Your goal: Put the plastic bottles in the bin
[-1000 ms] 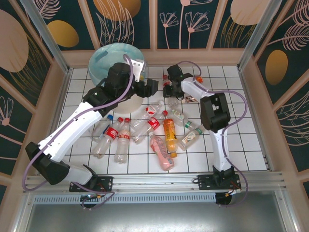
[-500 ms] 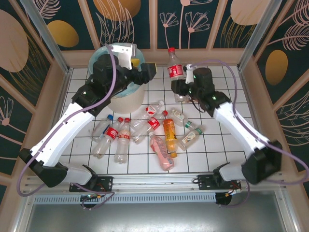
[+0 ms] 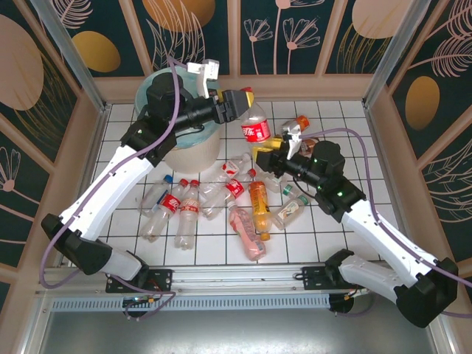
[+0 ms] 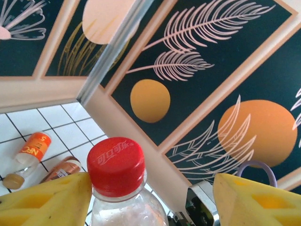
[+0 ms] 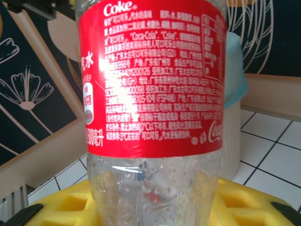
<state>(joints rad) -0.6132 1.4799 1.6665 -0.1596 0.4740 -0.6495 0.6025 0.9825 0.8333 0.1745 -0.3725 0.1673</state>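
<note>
A clear plastic bottle (image 3: 256, 127) with a red label and red cap (image 4: 116, 162) hangs in the air just right of the bin (image 3: 151, 94), a cream bucket with a blue-green liner. My right gripper (image 3: 268, 153) is shut on the bottle's lower body, its yellow pads (image 5: 244, 200) pressed to both sides. My left gripper (image 3: 239, 103) is open around the cap. The cap rests against one yellow finger (image 4: 51, 197), and a wide gap separates it from the other finger (image 4: 256, 197). Several more bottles (image 3: 193, 203) lie on the tiled floor.
An orange bottle (image 3: 258, 205) and a pink one (image 3: 247, 232) lie mid-floor. Two small bottles (image 3: 299, 124) lie near the back wall, seen as an orange-labelled bottle (image 4: 33, 150) and a brown bottle (image 4: 63, 168). Patterned walls enclose the tiled table (image 3: 369, 221).
The right arm has carried the bottle up and left from near the back wall. The left gripper has swung right from over the bin, and its fingers now stand either side of the cap.
</note>
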